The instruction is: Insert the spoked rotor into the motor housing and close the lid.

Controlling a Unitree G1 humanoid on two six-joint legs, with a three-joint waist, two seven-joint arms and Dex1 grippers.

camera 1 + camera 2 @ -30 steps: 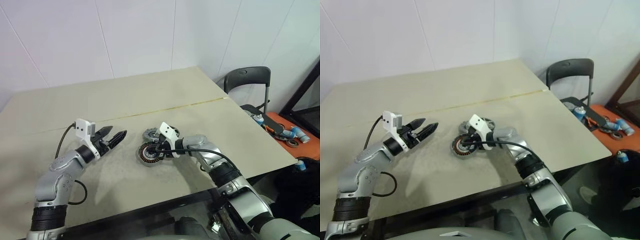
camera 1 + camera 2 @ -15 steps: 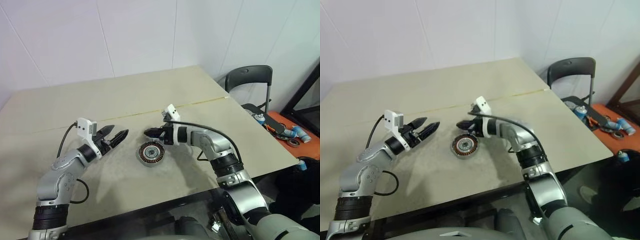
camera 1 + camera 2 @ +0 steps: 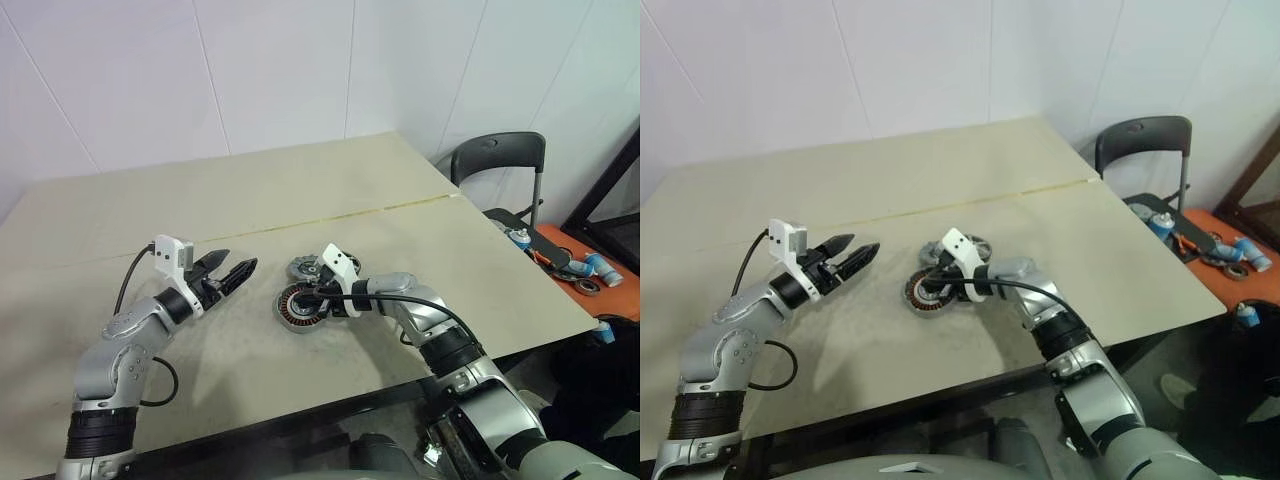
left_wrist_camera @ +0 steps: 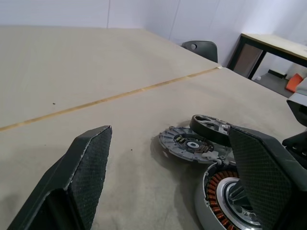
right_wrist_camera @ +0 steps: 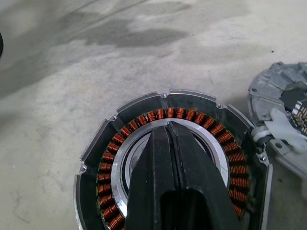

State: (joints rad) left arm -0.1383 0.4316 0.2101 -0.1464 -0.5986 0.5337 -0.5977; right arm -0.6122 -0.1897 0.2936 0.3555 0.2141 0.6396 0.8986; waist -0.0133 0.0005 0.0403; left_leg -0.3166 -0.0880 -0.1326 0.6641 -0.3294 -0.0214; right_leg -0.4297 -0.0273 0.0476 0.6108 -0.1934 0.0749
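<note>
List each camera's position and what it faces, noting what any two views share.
Head stereo pair: looks forward and down over the table; both arms show.
Left wrist: looks along the open left gripper toward the lid, spoked rotor and motor housing.
Right wrist: looks down the shut right gripper onto the housing's hub.
Shared: the housing appears in every view.

Open motor housing (image 5: 169,182) lies flat; lid (image 4: 189,143) and black-rimmed spoked rotor (image 4: 211,130) just behind.

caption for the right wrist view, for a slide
Shut right gripper poised over the hub of the open motor housing, copper windings exposed, lid beside it.
</note>
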